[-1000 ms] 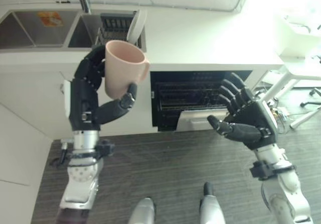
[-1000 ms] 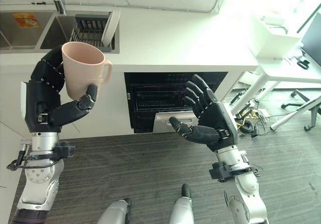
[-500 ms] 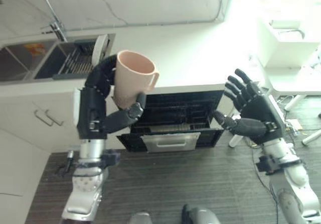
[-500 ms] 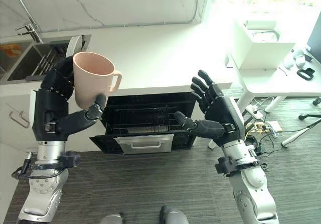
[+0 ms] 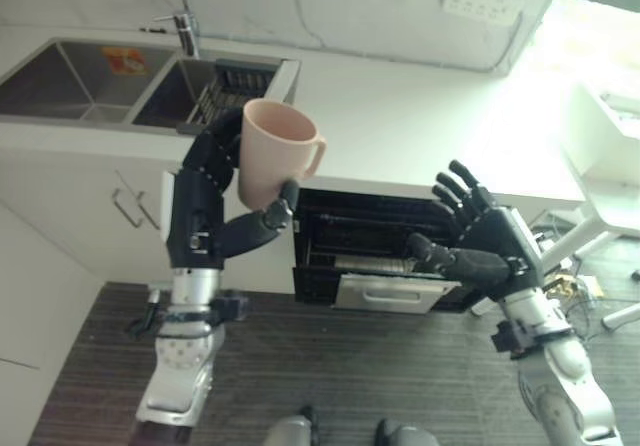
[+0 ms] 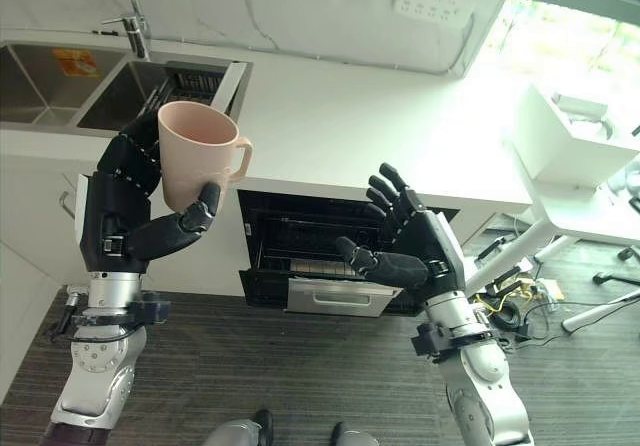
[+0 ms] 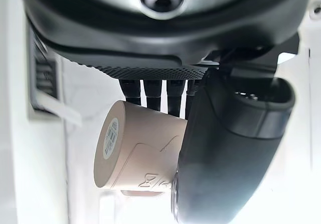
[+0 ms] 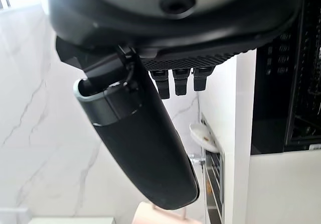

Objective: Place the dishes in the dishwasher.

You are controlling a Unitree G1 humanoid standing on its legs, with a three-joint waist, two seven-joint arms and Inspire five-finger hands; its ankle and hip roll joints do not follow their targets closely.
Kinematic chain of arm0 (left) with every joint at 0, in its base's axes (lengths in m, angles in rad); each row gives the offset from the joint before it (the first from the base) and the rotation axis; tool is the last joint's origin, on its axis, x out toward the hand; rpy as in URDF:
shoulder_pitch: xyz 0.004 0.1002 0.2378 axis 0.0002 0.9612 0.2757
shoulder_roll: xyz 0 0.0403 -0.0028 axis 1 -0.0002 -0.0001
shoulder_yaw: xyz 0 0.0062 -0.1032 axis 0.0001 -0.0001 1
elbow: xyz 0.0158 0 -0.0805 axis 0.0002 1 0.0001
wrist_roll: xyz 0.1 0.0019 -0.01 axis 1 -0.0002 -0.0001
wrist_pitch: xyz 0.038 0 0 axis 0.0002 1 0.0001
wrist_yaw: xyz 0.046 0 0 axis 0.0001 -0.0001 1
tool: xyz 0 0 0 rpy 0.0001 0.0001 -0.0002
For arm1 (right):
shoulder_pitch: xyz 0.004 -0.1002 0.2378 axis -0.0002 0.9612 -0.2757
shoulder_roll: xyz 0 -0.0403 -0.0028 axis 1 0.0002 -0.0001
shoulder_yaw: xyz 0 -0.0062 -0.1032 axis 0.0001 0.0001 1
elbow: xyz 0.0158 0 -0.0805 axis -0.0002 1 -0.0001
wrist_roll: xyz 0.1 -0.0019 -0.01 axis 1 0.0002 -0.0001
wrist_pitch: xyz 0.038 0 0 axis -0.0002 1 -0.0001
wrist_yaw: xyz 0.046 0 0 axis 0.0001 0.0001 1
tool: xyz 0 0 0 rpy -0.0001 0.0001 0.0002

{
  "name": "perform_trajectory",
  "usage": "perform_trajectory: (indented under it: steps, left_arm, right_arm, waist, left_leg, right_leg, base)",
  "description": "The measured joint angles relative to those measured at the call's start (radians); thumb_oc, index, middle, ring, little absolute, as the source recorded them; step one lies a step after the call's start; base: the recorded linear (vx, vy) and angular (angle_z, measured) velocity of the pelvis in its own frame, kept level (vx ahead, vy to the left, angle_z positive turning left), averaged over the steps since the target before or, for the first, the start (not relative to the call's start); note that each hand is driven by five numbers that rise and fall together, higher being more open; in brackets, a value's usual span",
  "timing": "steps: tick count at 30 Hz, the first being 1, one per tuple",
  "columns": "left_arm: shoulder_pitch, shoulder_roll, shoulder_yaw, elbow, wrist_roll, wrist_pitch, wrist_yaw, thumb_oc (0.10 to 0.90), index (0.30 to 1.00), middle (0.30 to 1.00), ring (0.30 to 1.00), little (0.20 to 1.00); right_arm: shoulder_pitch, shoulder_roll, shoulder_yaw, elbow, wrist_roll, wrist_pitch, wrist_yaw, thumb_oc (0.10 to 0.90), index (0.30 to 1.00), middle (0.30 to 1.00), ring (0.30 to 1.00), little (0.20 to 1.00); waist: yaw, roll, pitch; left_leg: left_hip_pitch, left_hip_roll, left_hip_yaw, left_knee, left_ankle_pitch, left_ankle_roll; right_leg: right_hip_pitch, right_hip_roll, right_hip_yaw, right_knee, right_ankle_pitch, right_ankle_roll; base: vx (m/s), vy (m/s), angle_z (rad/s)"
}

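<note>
My left hand (image 5: 203, 211) is shut on a pale pink mug (image 5: 273, 161), holding it upright in the air in front of the white counter, its handle turned to the right. In the left wrist view the mug (image 7: 138, 151) sits between the fingers and the thumb. The dishwasher (image 5: 372, 251) is open under the counter, with a dark rack and a pulled-out white drawer front (image 5: 385, 293). My right hand (image 5: 478, 248) hangs open in front of the dishwasher's right part, fingers spread, holding nothing.
A double sink (image 5: 95, 84) with a tap (image 5: 184, 28) lies at the back left; a dish rack (image 5: 225, 86) with a white plate stands in its right basin. White counter (image 5: 420, 131) runs right. A white table (image 6: 590, 211) stands at far right. Dark floor (image 5: 330, 366) lies below.
The whole picture has shifted, so the camera moved. The left hand still holds the mug upright; the right hand stays open and is still in front of the dishwasher.
</note>
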Motion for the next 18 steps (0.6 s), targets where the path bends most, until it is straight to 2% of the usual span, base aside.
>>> perform_trajectory:
  steps: [3, 5, 7, 8, 9, 11, 12, 13, 14, 15, 16, 17, 18]
  left_arm:
    - [-0.018, 0.012, 0.02, 0.008, 0.0, 0.0, 0.0, 0.4, 0.3, 0.3, 0.3, 0.3]
    - [-0.043, 0.023, 0.019, 0.015, 0.002, 0.001, 0.004, 0.4, 0.3, 0.3, 0.3, 0.3]
    - [-0.042, 0.027, 0.016, 0.015, 0.004, 0.001, 0.004, 0.4, 0.3, 0.3, 0.3, 0.3]
    - [-0.043, 0.026, 0.008, 0.012, 0.004, 0.003, 0.001, 0.4, 0.3, 0.3, 0.3, 0.3]
    - [-0.041, 0.027, 0.007, 0.006, 0.004, 0.004, -0.002, 0.4, 0.3, 0.3, 0.3, 0.3]
    - [-0.018, 0.028, 0.014, 0.003, 0.003, 0.005, 0.005, 0.4, 0.3, 0.3, 0.3, 0.3]
    - [0.01, 0.03, 0.018, -0.022, 0.003, 0.02, 0.027, 0.4, 0.3, 0.3, 0.3, 0.3]
    - [0.019, 0.032, 0.016, -0.032, 0.004, 0.025, 0.047, 0.4, 0.3, 0.3, 0.3, 0.3]
    - [0.027, 0.027, 0.014, -0.036, 0.004, 0.03, 0.056, 0.4, 0.3, 0.3, 0.3, 0.3]
    - [0.04, 0.03, 0.01, -0.049, 0.008, 0.04, 0.068, 0.4, 0.3, 0.3, 0.3, 0.3]
    - [0.045, 0.03, 0.008, -0.058, 0.025, 0.043, 0.07, 0.4, 0.3, 0.3, 0.3, 0.3]
    - [0.044, 0.03, 0.004, -0.057, 0.044, 0.043, 0.071, 0.4, 0.3, 0.3, 0.3, 0.3]
    - [0.043, 0.03, -0.036, -0.055, 0.044, 0.043, 0.08, 0.4, 0.3, 0.3, 0.3, 0.3]
  right_arm:
    - [-0.008, 0.002, 0.012, 0.0, -0.008, -0.012, 0.013, 0.8, 0.9, 0.9, 0.9, 0.9]
    - [-0.017, 0.011, 0.015, -0.001, -0.008, -0.013, 0.016, 0.8, 0.9, 0.9, 0.9, 0.9]
    - [-0.017, 0.026, 0.019, -0.001, -0.008, -0.013, 0.016, 0.8, 0.9, 0.9, 0.9, 0.9]
    - [-0.009, 0.029, 0.017, -0.01, -0.008, -0.006, 0.014, 0.8, 0.9, 0.9, 0.9, 0.9]
    - [-0.001, 0.029, 0.018, -0.013, -0.008, -0.002, 0.013, 0.8, 0.9, 0.9, 0.9, 0.9]
    - [-0.002, 0.028, 0.018, -0.015, -0.004, 0.015, 0.02, 0.8, 0.9, 0.9, 0.9, 0.9]
    - [-0.005, 0.025, 0.018, -0.019, 0.005, 0.024, 0.02, 0.8, 0.9, 0.9, 0.9, 0.9]
    - [-0.014, 0.019, 0.018, -0.02, 0.005, 0.042, 0.022, 0.8, 0.9, 0.9, 0.9, 0.9]
    - [-0.022, 0.007, 0.019, -0.02, 0.005, 0.052, 0.026, 0.8, 0.9, 0.9, 0.9, 0.9]
    - [-0.025, -0.004, 0.019, -0.02, 0.005, 0.059, 0.03, 0.8, 0.9, 0.9, 0.9, 0.9]
    - [-0.028, -0.024, 0.019, -0.019, 0.005, 0.061, 0.033, 0.8, 0.9, 0.9, 0.9, 0.9]
    - [-0.035, -0.048, 0.02, -0.017, 0.008, 0.065, 0.036, 0.8, 0.9, 0.9, 0.9, 0.9]
    - [-0.053, -0.081, 0.019, -0.003, 0.025, 0.068, 0.043, 0.8, 0.9, 0.9, 0.9, 0.9]
  waist:
    - [0.015, -0.028, 0.009]
    - [0.024, -0.042, 0.025]
    - [0.022, -0.042, 0.025]
    - [0.004, -0.035, 0.029]
    - [-0.008, -0.033, 0.031]
    - [0.008, -0.044, 0.029]
    - [0.021, -0.043, 0.03]
    - [0.023, -0.045, 0.029]
    - [0.021, -0.035, 0.03]
    - [0.019, -0.029, 0.028]
    - [0.013, -0.029, 0.028]
    - [-0.006, -0.029, 0.028]
    - [-0.006, -0.029, 0.028]
  left_leg:
    - [-0.028, -0.023, 0.007, 0.024, -0.008, -0.01]
    - [-0.053, -0.042, 0.001, 0.027, -0.002, -0.005]
    - [-0.073, -0.046, -0.009, 0.032, 0.003, -0.013]
    - [-0.089, -0.052, -0.046, 0.037, 0.011, -0.014]
    - [-0.098, -0.052, -0.068, 0.037, 0.012, -0.01]
    - [-0.095, -0.051, -0.076, 0.035, 0.025, -0.032]
    - [-0.097, -0.034, -0.076, 0.037, 0.022, -0.036]
    - [-0.097, -0.017, -0.079, 0.037, 0.024, -0.057]
    - [-0.094, 0.006, -0.09, 0.033, 0.031, -0.083]
    - [-0.078, 0.037, -0.093, -0.007, 0.045, -0.107]
    - [-0.059, 0.086, -0.06, -0.065, 0.068, -0.122]
    - [-0.024, 0.138, 0.001, -0.122, 0.096, -0.114]
    - [0.029, 0.179, 0.062, -0.17, 0.137, -0.101]
  right_leg:
    - [-0.027, -0.097, 0.014, -0.036, -0.008, 0.0]
    - [-0.056, -0.16, 0.107, -0.068, 0.01, 0.04]
    - [-0.086, -0.169, 0.182, -0.065, 0.02, 0.065]
    - [-0.076, -0.143, 0.218, -0.076, 0.009, 0.076]
    - [-0.06, -0.131, 0.223, -0.096, 0.008, 0.074]
    - [-0.051, -0.11, 0.18, -0.104, 0.006, 0.069]
    - [-0.049, -0.09, 0.137, -0.102, -0.009, 0.04]
    - [-0.028, -0.065, 0.122, -0.114, -0.01, 0.019]
    - [-0.016, -0.044, 0.108, -0.129, 0.0, 0.031]
    - [-0.015, -0.014, 0.094, -0.133, 0.004, 0.013]
    - [-0.014, 0.014, 0.076, -0.127, -0.005, -0.017]
    - [-0.016, 0.034, 0.049, -0.104, -0.025, -0.047]
    - [-0.019, 0.054, 0.035, -0.067, -0.065, -0.09]
  base:
    - [0.05, -0.322, 0.0]
    - [0.14, -0.417, 0.05]
    - [0.16, -0.412, 0.24]
    - [0.09, -0.285, 0.63]
    - [0.11, -0.387, 0.7]
    - [0.13, -0.492, 0.3]
    - [0.1, -0.456, 0.01]
    - [0.07, -0.429, -0.03]
    - [0.0, -0.287, -0.05]
    - [0.0, -0.321, 0.01]
    - [0.01, -0.301, 0.2]
    - [0.01, -0.29, 0.28]
    - [0.01, -0.156, 0.22]
